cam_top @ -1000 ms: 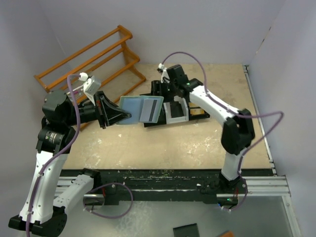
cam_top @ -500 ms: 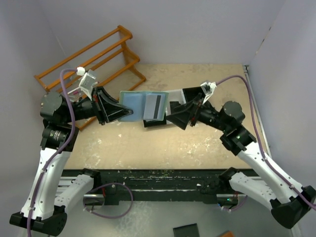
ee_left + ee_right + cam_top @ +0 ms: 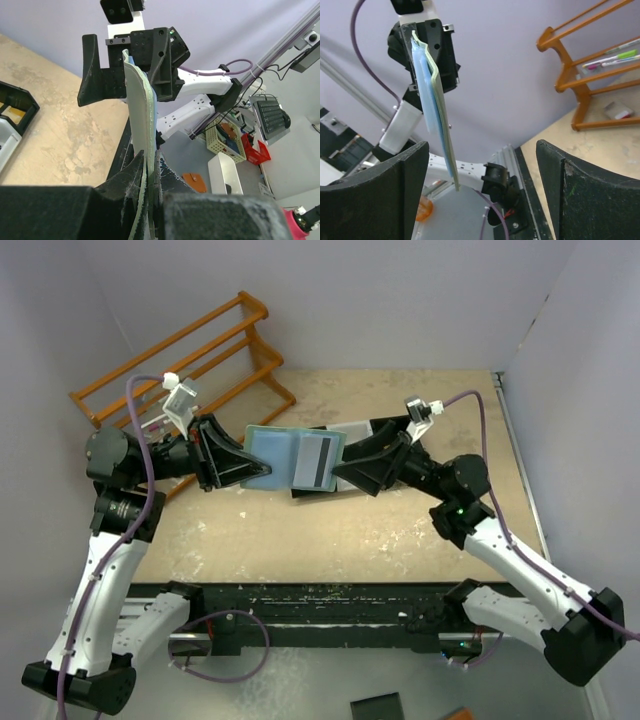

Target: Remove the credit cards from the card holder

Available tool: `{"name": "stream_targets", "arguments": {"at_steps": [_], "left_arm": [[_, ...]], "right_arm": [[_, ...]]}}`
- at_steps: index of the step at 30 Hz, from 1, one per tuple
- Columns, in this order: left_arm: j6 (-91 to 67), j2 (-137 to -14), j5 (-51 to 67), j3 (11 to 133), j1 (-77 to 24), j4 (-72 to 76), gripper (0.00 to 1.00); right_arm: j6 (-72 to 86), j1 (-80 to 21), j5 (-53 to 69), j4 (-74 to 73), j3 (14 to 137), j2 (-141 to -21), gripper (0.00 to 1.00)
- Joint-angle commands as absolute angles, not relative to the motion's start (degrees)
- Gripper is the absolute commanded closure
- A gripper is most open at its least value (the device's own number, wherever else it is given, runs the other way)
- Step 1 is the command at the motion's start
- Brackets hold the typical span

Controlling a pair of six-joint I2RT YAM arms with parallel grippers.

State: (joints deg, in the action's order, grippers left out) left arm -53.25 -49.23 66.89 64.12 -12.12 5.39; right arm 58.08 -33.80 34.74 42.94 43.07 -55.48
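The open holder (image 3: 272, 452) is being gripped aloft by the left tool (image 3: 258, 471), with a card (image 3: 318, 462) lying on the holder's right half. Beside that half, the right tool (image 3: 342, 462) is starting to close from wide open, empty.

Top view: illumination is even and diffuse, arriving from above. The table (image 3: 420, 530) reads bright, with soft, faint shadows beneath both arms. No glare is visible, and focus is sharp across the frame.

Left wrist view: the left gripper (image 3: 149, 160) along the bottom edge is dark and blurred, while the card holder (image 3: 137, 110) is sharper farther out.

Right wrist view: the right gripper (image 3: 481, 150) is underexposed and soft, and the wall (image 3: 495, 60) behind is evenly lit
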Motion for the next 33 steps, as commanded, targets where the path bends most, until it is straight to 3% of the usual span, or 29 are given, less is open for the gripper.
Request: {"name": "stream_targets", "arguments": {"at_steps": [1,6,13,17,19,20,23,25,27,33], "left_arm": [[-56.16,-49.22,67.58,63.77,-12.04,10.11,1.0],[-55.89,-49.14,67.58,63.22,-12.04,9.91,1.0],[-53.14,-49.18,67.15,63.02,-12.04,6.97,1.0],[-48.3,-49.68,66.61,63.25,-12.04,2.42,0.98],[-43.88,-49.89,65.98,63.75,-12.05,-1.61,0.94],[-40.92,-49.97,65.45,64.03,-12.04,-4.1,0.89],[-30.17,-50.43,61.72,65.42,-12.04,-13.79,0.51],[-22.04,-50.58,59.6,67.2,-12.1,-20.11,0.31],[-15.74,-50.34,57.71,68.56,-12.04,-23.92,0.23],[-2.03,-49.95,62.37,72.64,-12.04,-30.94,0.14]], "right_arm": [[62.01,-36.24,35.19,54.02,46.68,-57.42,0.15],[60.92,-38.89,35.04,53.33,48.48,-58.53,0.34],[60.05,-39.46,35.88,51.2,48.87,-57.07,0.78],[55.65,-39.46,36.5,41.11,52.39,-55.51,0.98],[51.42,-39.47,36.18,32.45,55.41,-54.69,1.0],[49.23,-39.48,36.5,26.82,56.94,-54.52,1.0],[44.51,-39.51,39.36,14.46,62.99,-55.02,1.0],[38.66,-39.49,39.68,2.88,67.4,-56.88,1.0],[31.62,-39.47,38.82,-9.04,72.3,-59.45,1.0],[17.07,-39.51,37.25,-29.78,79.6,-66.57,1.0]]}}
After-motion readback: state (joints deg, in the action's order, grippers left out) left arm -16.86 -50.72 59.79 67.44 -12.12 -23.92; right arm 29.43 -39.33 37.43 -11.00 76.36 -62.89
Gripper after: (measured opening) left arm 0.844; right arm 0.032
